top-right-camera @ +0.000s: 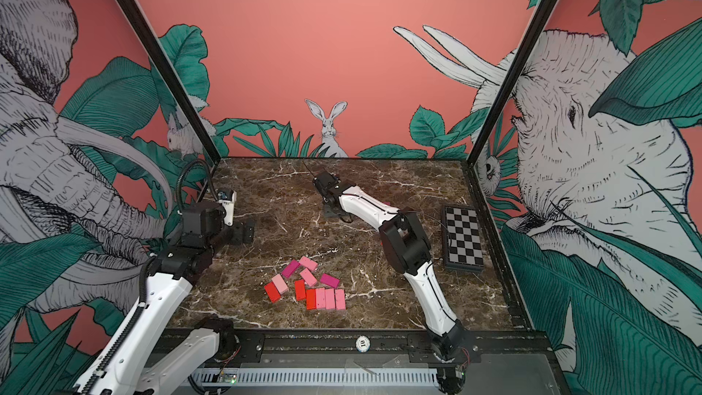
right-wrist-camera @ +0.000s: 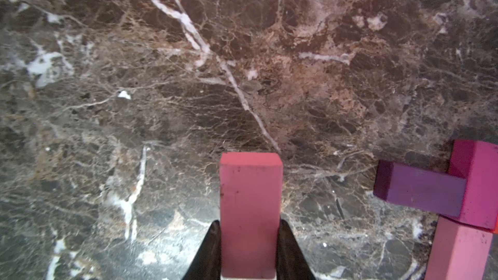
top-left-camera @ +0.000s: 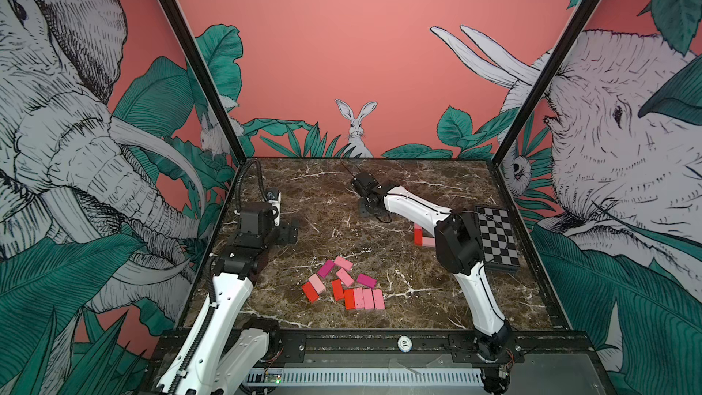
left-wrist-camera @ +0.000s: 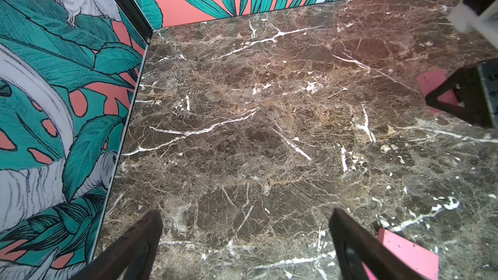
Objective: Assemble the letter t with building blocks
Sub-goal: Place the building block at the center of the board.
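My right gripper [right-wrist-camera: 249, 223] is shut on a pink building block [right-wrist-camera: 250, 184] that sticks out beyond the fingertips, low over the marble. In a top view this gripper [top-left-camera: 370, 211] sits at the back middle of the table. Beside it in the right wrist view lie a dark purple block [right-wrist-camera: 420, 189], a magenta block [right-wrist-camera: 477, 181] and a pink block [right-wrist-camera: 458, 251], touching one another. Several loose red, pink and magenta blocks [top-left-camera: 343, 284] lie at the front centre in both top views [top-right-camera: 307, 284]. My left gripper [left-wrist-camera: 248, 227] is open over bare marble at the left [top-left-camera: 288, 230].
A black-and-white checkerboard plate [top-left-camera: 497, 237] lies by the right wall. A red block [top-left-camera: 418, 235] shows partly behind the right arm's elbow [top-left-camera: 456, 245]. The enclosure walls close the table at left, back and right. A pink block [left-wrist-camera: 409, 251] lies near my left fingers.
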